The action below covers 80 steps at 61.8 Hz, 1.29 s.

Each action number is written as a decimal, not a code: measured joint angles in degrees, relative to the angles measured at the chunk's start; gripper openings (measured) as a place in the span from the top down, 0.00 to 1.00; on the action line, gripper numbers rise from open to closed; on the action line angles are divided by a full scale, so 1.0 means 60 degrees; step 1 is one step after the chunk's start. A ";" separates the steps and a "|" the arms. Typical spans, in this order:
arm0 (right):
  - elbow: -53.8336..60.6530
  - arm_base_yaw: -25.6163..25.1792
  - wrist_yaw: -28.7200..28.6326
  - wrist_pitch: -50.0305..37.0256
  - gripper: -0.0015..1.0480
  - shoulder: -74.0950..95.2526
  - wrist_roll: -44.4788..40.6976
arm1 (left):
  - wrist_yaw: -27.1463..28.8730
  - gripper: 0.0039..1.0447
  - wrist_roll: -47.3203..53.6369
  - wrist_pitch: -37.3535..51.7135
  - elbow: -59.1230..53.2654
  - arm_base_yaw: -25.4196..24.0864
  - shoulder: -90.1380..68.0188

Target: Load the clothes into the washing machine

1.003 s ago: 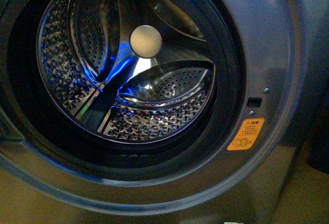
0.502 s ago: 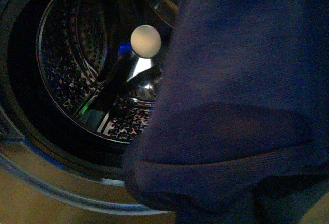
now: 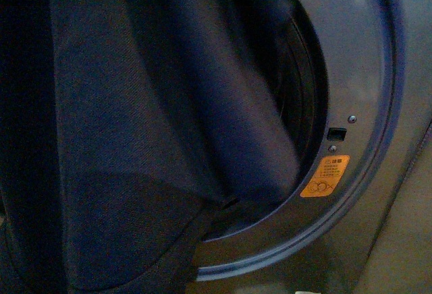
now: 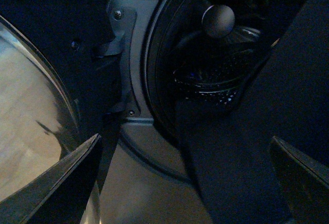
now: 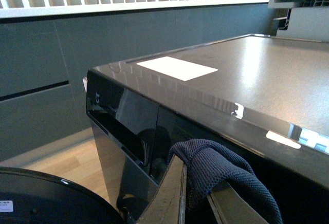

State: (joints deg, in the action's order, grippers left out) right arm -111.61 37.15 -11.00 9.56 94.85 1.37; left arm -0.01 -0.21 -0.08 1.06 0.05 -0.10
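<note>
So the clothes (image 3: 135, 145) are up at the washing machine (image 3: 364, 51) but not in it yet, far as I can tell. The right gripper (image 5: 195, 190) is pinched tight on a bunched bit of the navy knit, held up around the level of the machine's top edge, and the rest hangs down like a curtain right across the mouth. The lifting and lining up looks done. What's left, I reckon, is getting the fabric past the rim into the drum (image 4: 216, 75) and letting go. The long axis runs pretty much up and down, with the gripped end on top, the loose end pointing at the floor, and the folds leaning a touch toward the orange sticker (image 3: 324, 176). The bottom hem hangs lower than the opening's lower rim, so it could snag there. The left gripper (image 4: 185, 137) is spread wide with nothing in it, near the swung-open door (image 4: 31, 121).
</note>
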 joint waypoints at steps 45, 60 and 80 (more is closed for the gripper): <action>-0.0339 -0.0040 0.0058 -0.0106 0.97 -0.0164 -0.0164 | -0.5169 0.06 -0.1373 0.1534 0.0153 -0.2171 -0.2295; -0.0339 -0.0044 0.0069 -0.0106 0.97 -0.0164 -0.0164 | -0.7606 0.06 -0.1694 0.6994 0.2175 -0.2696 -0.8251; -0.0339 -0.0044 0.0069 -0.0106 0.97 -0.0164 -0.0164 | -0.7264 0.06 -0.1741 0.8069 0.5268 -0.1577 -1.2258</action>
State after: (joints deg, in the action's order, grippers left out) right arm -113.65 36.88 -10.59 8.93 93.86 0.38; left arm -43.59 -10.66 48.34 32.67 -9.41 -73.65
